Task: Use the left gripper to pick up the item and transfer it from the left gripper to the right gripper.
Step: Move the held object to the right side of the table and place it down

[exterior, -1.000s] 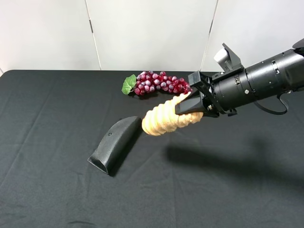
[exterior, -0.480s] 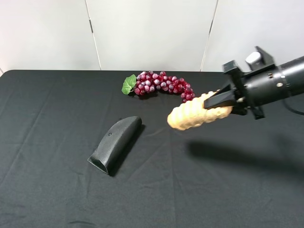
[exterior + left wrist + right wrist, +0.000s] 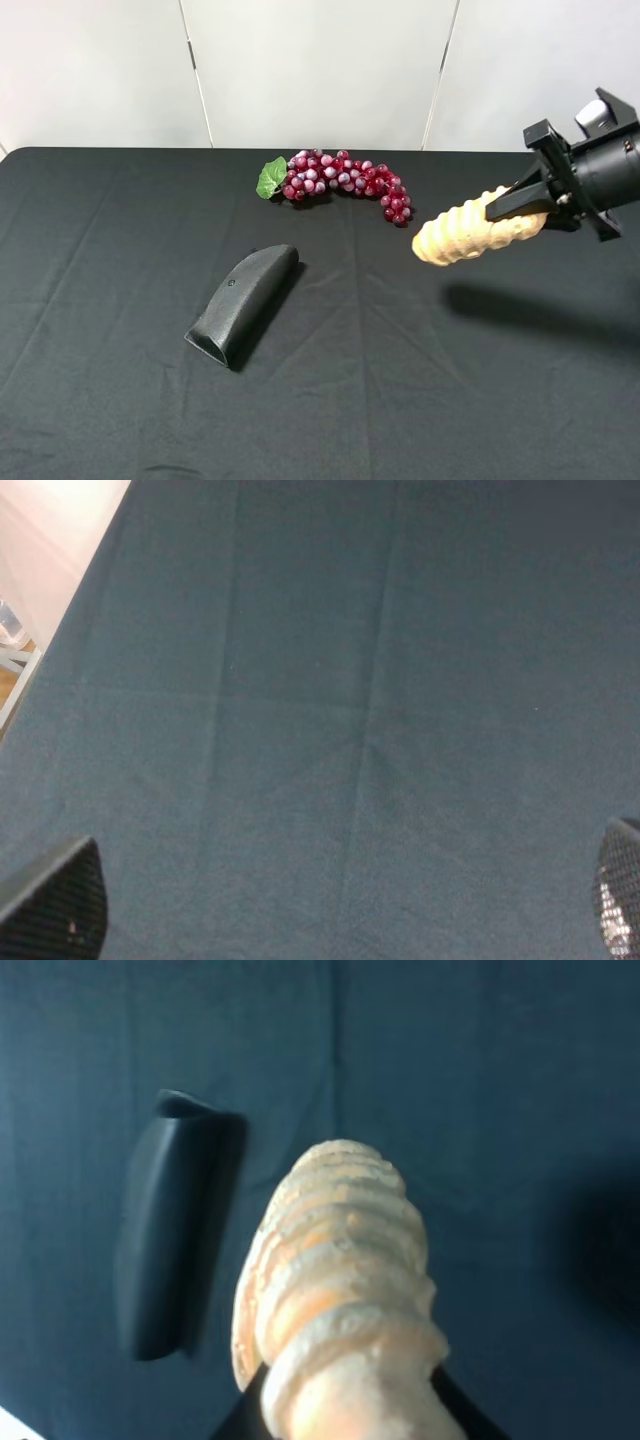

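Spiral bread roll (image 3: pixel 470 232): we judge it light, ridged; right tool (image 3: pixel 520 205) clamps its end. Left tool (image 3: pixel 330 920): wide, empty.

item (image 3: pixel 462 231): matt, ridged, bread-like | cloth (image 3: pixel 400 380): black, creased fabric

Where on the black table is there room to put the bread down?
Bare cloth fills the whole front, below the black handle-shaped piece, and the far left. It is also bare beneath the bread roll that the right gripper holds. The back middle is crowded by the red grape bunch.
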You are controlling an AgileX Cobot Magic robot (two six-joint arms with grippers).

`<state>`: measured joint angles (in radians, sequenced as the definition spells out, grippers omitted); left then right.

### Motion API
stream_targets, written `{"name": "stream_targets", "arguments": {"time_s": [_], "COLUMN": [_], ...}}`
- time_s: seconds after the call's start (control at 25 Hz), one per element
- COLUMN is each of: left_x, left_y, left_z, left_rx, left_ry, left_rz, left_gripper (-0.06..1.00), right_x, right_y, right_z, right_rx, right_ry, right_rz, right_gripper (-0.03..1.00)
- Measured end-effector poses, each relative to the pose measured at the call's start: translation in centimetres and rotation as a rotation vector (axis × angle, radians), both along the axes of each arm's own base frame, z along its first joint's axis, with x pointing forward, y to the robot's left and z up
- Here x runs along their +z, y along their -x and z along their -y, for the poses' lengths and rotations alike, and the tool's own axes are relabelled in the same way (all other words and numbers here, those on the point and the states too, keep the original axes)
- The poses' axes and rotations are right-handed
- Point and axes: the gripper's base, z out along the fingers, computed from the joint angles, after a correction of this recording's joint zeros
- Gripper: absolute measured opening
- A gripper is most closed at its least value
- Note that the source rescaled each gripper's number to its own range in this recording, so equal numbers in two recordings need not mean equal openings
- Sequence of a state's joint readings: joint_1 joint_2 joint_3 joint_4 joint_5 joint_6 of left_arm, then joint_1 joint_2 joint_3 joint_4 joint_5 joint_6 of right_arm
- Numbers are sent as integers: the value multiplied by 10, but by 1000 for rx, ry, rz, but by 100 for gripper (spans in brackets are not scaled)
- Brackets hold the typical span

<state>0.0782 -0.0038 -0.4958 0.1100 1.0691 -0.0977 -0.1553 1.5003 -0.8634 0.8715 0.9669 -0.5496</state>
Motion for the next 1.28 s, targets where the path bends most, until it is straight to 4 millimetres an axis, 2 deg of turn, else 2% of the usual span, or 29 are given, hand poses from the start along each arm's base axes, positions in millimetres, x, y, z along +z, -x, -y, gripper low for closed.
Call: {"name": "stream_targets", "arguments": {"time_s": [0.12,0.4,0.68,0.72,0.76,0.84,0.92,1.04,1.28], "left_x": [0,0,0,0,0,0,0,0,0], "left_y": [0,0,0,0,0,0,0,0,0], "left_z": [0,0,0,0,0,0,0,0,0], "left_rx": [0,0,0,0,0,0,0,0,0], "left_ry": [0,0,0,0,0,0,0,0,0], "left_rz": [0,0,0,0,0,0,0,0,0], "left_gripper": [97,97,97,97,97,97,97,97,97], "right_x": [1,-16,-20,-20,-20,-20,-20,-20,-20], "right_y": [-8,-20,-21,-21,-21,-21,-21,-22,-23], "right_z": [5,8,8,8,8,9,9,9,10], "right_rx": [14,64,64,64,63,63,63,64,52], "right_ry": [51,43,46,47,47,47,51,56,65], "right_rz": [-56,-200,-214,-215,-214,-213,-212,-211,-197], "right_gripper": [0,0,1,7,21,66,87,97,99]}}
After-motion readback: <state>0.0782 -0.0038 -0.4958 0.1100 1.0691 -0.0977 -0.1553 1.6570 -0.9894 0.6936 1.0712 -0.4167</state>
